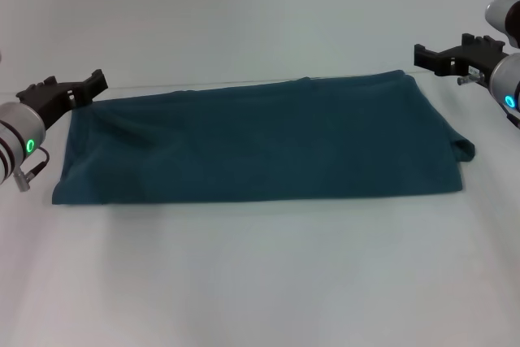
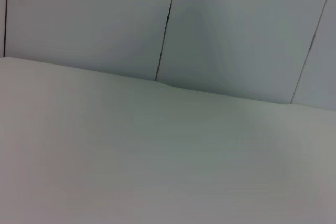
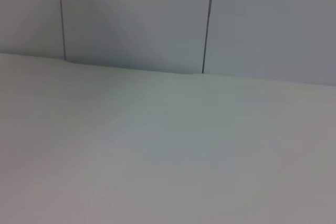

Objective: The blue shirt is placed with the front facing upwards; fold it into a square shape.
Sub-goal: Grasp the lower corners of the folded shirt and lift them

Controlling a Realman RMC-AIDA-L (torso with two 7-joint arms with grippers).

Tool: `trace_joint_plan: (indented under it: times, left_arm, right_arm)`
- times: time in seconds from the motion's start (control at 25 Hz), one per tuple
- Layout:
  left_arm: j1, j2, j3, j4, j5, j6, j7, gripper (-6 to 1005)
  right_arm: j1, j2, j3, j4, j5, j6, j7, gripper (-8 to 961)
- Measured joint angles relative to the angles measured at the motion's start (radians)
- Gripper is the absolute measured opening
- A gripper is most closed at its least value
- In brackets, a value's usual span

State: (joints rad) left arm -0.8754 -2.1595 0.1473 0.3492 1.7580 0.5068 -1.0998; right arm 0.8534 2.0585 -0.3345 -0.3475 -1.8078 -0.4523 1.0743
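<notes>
The blue shirt (image 1: 260,140) is lying mid-table (image 1: 260,282) as a wide band, lettering hidden; seemingly one fold done, crosswise folds remaining. The left gripper (image 1: 91,85) is hovering at its far left corner, the right gripper (image 1: 431,58) beyond its far right corner; finger states unclear. A pale panelled wall (image 2: 105,19) is standing behind.

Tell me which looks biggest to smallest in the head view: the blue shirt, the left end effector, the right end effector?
1. The blue shirt, easily the biggest.
2. The left end effector and right end effector look about alike, so no ranking between them.
</notes>
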Motion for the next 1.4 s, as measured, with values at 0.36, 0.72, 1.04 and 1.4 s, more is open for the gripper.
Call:
trace_joint_plan:
  times: [0.36,0.72,1.04,1.4]
  left_arm:
    - [0.024,0.013,0.017,0.030,-0.010,0.196,-0.052,845]
    - [0.171,0.072,0.316,0.143,-0.002,0.510,-0.364,844]
    - [0.325,0.069,0.433,0.341,0.110,0.653,-0.622,837]
    - [0.378,0.058,0.431,0.445,0.282,0.662,-0.775,837]
  right_arm:
    - [-0.062,-0.012,-0.039,-0.064,-0.009,-0.140,0.148,913]
    - [-0.280,-0.042,-0.264,-0.303,-0.013,-0.475,0.467,912]
    - [-0.409,-0.091,-0.287,-0.428,-0.056,-0.767,0.616,911]
    - [-0.456,-0.092,-0.275,-0.453,-0.109,-0.806,0.655,911]
